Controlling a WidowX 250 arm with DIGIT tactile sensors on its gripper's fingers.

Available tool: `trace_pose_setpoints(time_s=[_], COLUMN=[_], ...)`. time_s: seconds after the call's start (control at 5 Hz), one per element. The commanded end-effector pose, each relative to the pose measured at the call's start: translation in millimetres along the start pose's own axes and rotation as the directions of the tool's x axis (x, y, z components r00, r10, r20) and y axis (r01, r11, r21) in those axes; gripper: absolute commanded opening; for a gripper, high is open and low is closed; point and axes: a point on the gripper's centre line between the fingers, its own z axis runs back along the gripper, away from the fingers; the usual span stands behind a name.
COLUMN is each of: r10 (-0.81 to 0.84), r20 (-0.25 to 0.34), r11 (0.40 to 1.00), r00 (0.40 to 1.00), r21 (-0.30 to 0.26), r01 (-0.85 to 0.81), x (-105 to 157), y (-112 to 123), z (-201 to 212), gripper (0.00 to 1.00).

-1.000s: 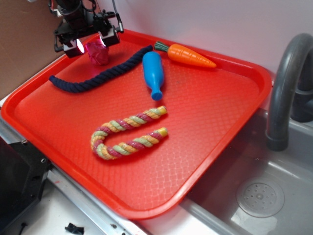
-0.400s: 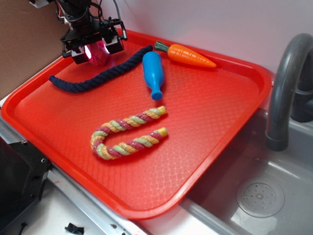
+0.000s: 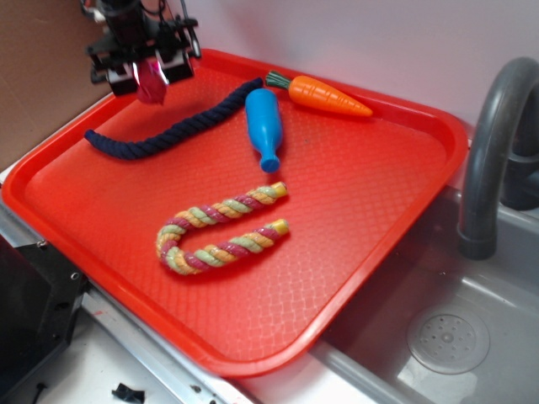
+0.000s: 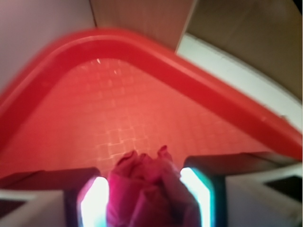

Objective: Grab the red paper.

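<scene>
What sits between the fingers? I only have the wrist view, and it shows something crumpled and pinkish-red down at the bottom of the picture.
Observer: That is the red paper, pinched in the gripper; the exterior view shows it clear of the tray floor.
Operator: Which part of the red tray am I over?
Observer: The far left corner of the red tray, close to the brown board beside it.
Operator: Anything near the paper that my view misses?
Observer: A dark blue rope lies on the tray just below and to the right of the gripper, not touching the paper.
</scene>
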Motion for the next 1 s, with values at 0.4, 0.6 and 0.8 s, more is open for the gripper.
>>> trace_pose_setpoints(time_s=[0.4,0.6,0.8], r10=[-0.546,-0.530,-0.476], r20=[-0.048,-0.026,-0.077], r11=[0.790,0.786,0.823], r00=[0.836,0.848,0.876], r21=[-0.362,-0.389,-0.389], r01=[0.495,0.480,0.414], x=[-70,-81,-76], y=[24,37,49], z=[202,215,211], gripper=[0.00,0.00,0.00])
